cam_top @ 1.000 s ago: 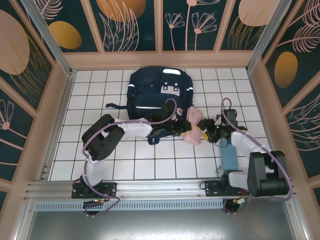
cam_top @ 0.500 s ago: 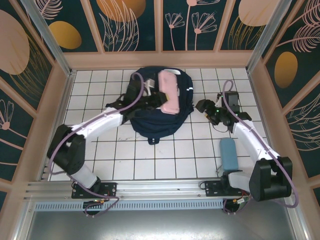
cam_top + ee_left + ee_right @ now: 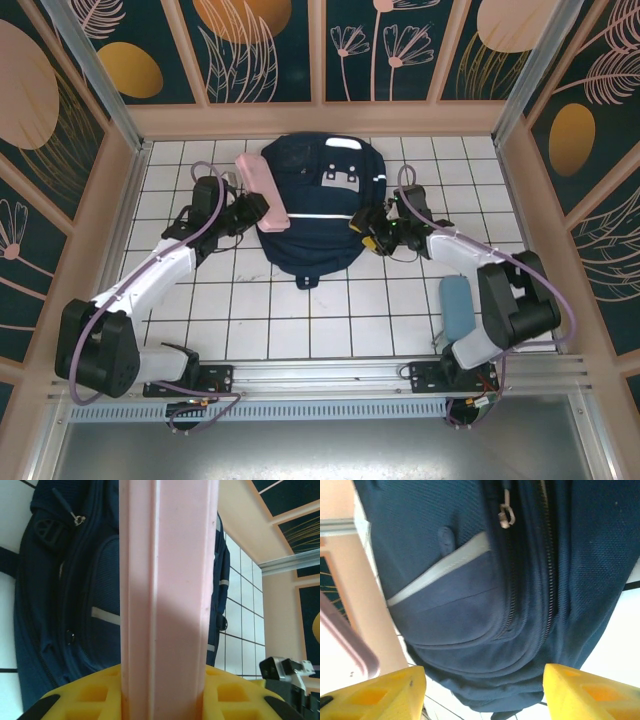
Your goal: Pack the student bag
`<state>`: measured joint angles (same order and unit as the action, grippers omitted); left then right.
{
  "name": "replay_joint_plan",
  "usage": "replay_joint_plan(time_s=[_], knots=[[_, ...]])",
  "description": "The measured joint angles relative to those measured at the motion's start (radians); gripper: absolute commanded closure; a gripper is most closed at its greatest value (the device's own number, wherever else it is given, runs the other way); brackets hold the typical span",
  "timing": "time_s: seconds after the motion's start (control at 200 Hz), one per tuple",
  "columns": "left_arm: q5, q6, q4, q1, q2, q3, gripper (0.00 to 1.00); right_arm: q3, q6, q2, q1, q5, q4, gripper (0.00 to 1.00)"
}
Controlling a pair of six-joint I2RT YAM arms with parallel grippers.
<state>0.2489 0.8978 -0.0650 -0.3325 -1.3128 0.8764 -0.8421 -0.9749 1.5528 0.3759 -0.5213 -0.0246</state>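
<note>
Left gripper (image 3: 244,209) clamping a pink case (image 3: 262,190) at the left edge of the student bag (image 3: 315,215); right gripper (image 3: 481,689) gaping wide, facing its zip pull (image 3: 506,514)

Matt woven-cloth student bag (image 3: 470,595) — zippered

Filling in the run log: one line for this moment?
left gripper: shut on pink case, over student bag left edge | right gripper: open, at its right side
</note>
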Motion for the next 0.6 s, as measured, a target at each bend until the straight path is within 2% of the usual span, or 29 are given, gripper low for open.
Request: replay_joint_plan(time_s=[0.12,0.205,0.49,0.601], knots=[[0.000,-0.004,-0.009,0.007,0.008,-0.008,0.94,-0.036,-0.008,0.068,0.008,0.000,0.012,0.45],[0.000,-0.006,-0.011,0.014,0.012,-0.008,0.94,-0.059,-0.002,0.099,0.010,0.000,0.030,0.54],[0.001,-0.007,-0.011,0.020,0.019,-0.016,0.94,-0.095,-0.004,0.140,0.010,0.005,0.031,0.56],[0.001,-0.007,-0.011,0.023,0.019,-0.022,0.94,-0.113,-0.006,0.169,0.010,0.003,0.020,0.66]])
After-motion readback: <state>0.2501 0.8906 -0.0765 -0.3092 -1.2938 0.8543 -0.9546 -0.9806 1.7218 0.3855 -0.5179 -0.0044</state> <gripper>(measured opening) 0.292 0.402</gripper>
